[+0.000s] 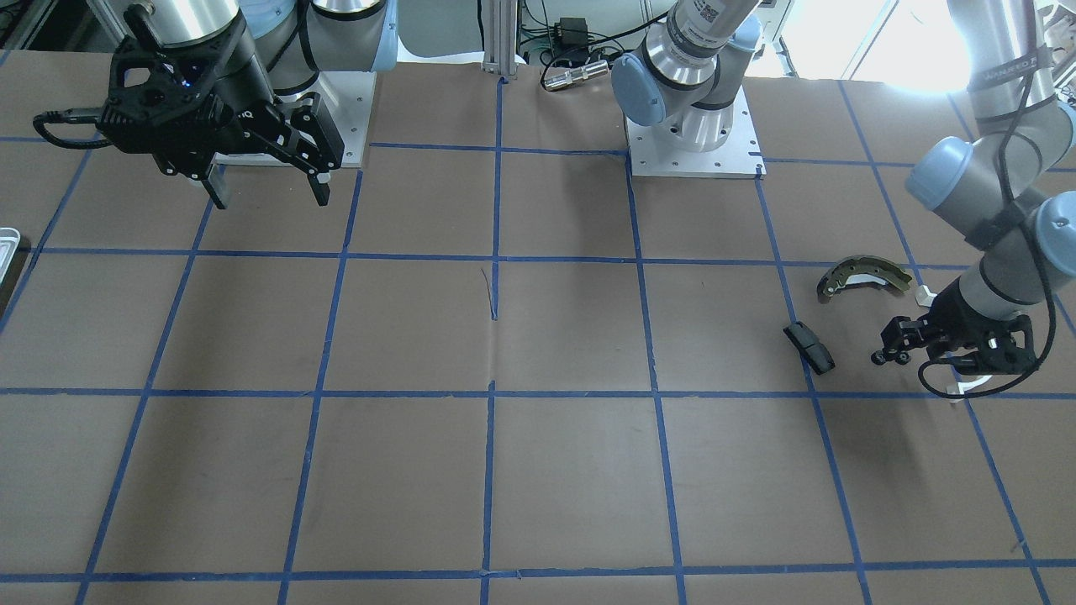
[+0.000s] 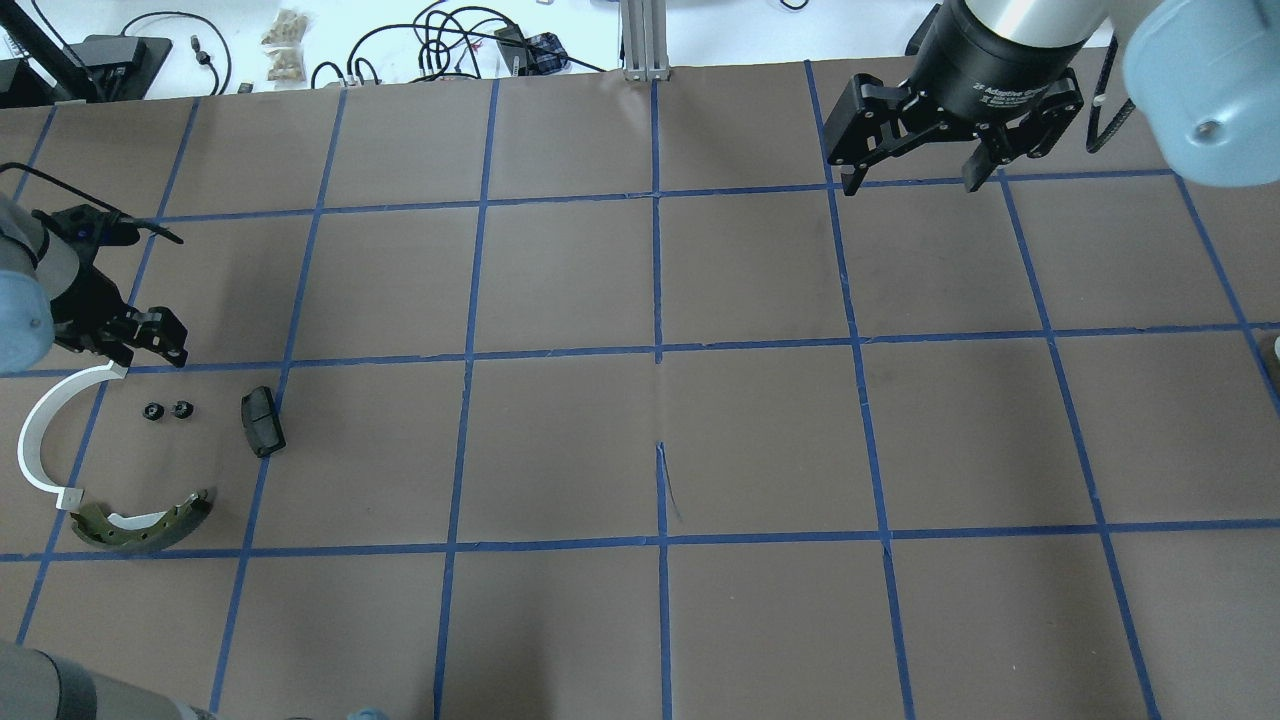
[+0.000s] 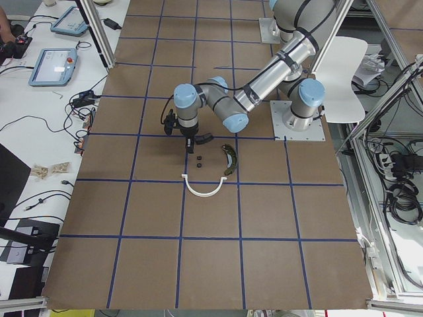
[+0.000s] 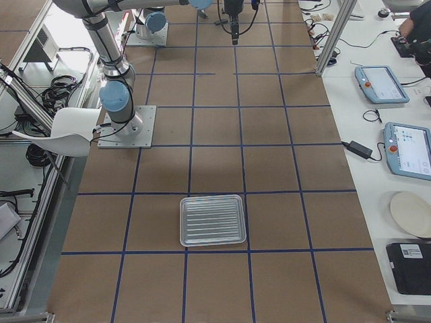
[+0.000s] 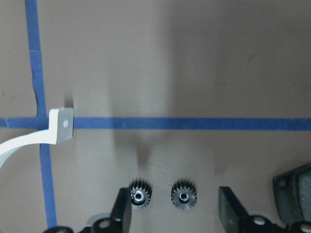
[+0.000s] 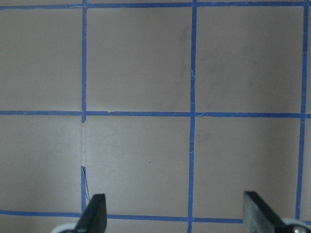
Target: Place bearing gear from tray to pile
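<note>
Two small black bearing gears lie on the table side by side; they also show in the overhead view. My left gripper is open and hovers just above them, touching neither; one gear sits by its left finger, the other between the jaws. It also shows in the overhead view. The pile lies around them: the olive brake shoe, the white half-ring and the black block. The tray looks empty. My right gripper is open and empty, held high.
Brown table with a blue tape grid. The tray's rim shows at the left edge of the front view. Arm bases stand at the robot's side. Cables and tablets lie on the side bench.
</note>
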Motion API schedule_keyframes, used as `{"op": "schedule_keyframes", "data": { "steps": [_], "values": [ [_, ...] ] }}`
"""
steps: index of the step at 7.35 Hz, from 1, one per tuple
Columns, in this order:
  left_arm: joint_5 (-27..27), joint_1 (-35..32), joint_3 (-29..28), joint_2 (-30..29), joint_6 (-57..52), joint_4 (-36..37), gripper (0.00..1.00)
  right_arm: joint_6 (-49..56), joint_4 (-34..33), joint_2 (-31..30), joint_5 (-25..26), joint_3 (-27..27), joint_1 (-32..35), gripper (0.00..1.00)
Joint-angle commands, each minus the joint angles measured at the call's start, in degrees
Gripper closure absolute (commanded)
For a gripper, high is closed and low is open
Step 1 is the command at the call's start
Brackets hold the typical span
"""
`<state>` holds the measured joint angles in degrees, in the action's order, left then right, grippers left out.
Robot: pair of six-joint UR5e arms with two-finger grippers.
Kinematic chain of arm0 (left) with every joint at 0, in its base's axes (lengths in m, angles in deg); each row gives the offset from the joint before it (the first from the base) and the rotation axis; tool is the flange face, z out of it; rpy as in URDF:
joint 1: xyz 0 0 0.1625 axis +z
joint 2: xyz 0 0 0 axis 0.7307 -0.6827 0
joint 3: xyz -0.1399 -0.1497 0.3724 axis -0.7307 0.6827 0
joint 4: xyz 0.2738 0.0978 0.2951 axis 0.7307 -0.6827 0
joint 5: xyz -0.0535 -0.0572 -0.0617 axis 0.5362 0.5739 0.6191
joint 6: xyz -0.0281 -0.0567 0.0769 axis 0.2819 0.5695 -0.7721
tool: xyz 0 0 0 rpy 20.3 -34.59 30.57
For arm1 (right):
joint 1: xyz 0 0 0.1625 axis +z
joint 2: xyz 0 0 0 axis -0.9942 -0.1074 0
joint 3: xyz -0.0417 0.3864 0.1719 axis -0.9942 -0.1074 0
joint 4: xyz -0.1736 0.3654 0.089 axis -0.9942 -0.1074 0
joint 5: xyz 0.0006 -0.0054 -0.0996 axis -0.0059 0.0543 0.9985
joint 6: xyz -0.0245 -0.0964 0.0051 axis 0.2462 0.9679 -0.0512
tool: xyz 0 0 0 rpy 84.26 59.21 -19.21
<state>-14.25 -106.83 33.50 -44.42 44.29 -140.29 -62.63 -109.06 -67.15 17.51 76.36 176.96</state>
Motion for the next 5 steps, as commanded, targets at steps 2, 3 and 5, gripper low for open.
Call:
{"op": "schedule_keyframes", "data": {
  "steps": [2, 3, 5],
  "values": [
    [0.64, -17.5, -12.97, 6.97, 18.71, -24.89, 0.3, 0.0, 0.0, 0.05, 0.0, -0.01, -0.05, 0.0],
    [1.6, -22.77, -13.78, 10.21, 24.09, -26.59, 0.3, 0.0, 0.0, 0.05, -0.09, -0.01, 0.04, 0.0],
    [3.02, -33.49, -12.91, 16.54, 32.96, -26.79, 0.3, 0.0, 0.0, -0.13, 0.0, -0.01, -0.05, 0.0]
  ]
}}
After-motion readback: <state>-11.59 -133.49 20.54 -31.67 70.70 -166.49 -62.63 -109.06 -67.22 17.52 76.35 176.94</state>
